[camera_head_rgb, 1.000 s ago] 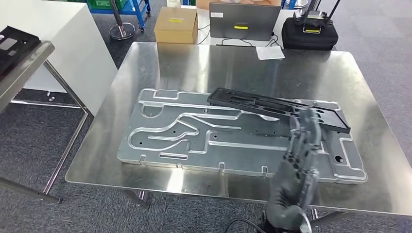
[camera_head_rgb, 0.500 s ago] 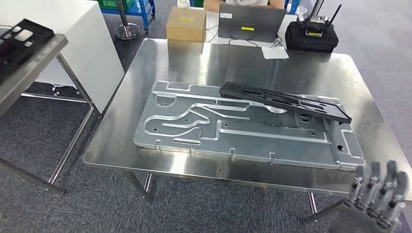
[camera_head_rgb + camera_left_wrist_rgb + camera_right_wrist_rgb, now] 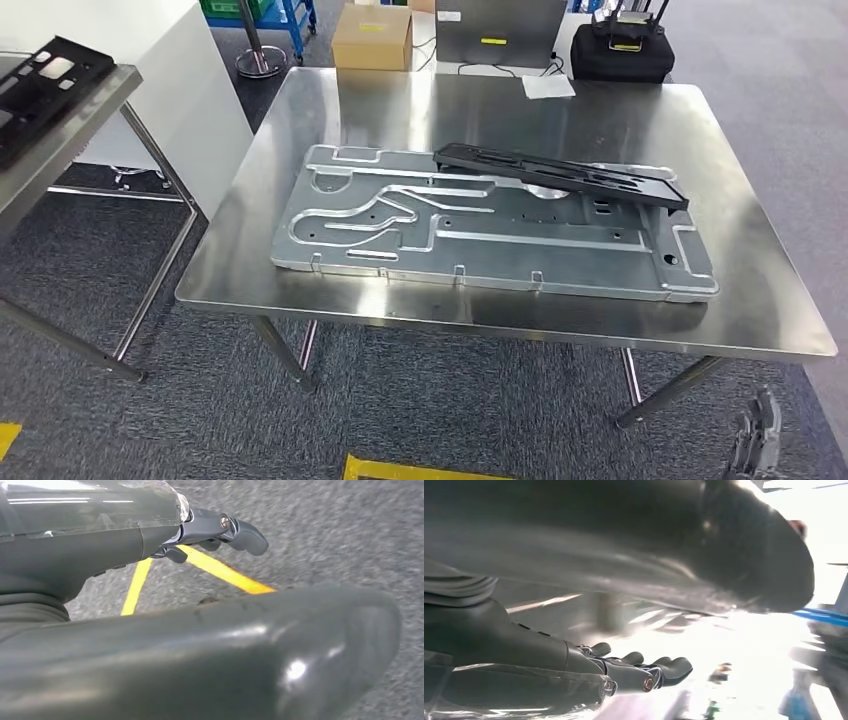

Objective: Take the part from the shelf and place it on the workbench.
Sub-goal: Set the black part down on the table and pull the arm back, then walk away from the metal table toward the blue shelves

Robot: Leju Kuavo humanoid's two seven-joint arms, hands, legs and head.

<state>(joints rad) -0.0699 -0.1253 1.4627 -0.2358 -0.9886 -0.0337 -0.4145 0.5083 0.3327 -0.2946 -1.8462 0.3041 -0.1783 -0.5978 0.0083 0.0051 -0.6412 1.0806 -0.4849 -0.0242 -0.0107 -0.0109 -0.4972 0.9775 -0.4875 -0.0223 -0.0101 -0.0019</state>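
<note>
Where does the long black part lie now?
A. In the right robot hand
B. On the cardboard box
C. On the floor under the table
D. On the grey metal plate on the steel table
D: the long black part rests across the far side of the grey metal plate on the steel table.

Grey carpet floor (image 3: 420,410) (yellow tape line (image 3: 410,470)), white cabinet (image 3: 150,60)

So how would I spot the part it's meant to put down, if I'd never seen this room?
Find the steel workbench in the middle. A big silver plate with grooves lies flat on it. The part is the long black slotted frame lying aslant across the plate's far right side, the only dark thing on the plate.
</note>
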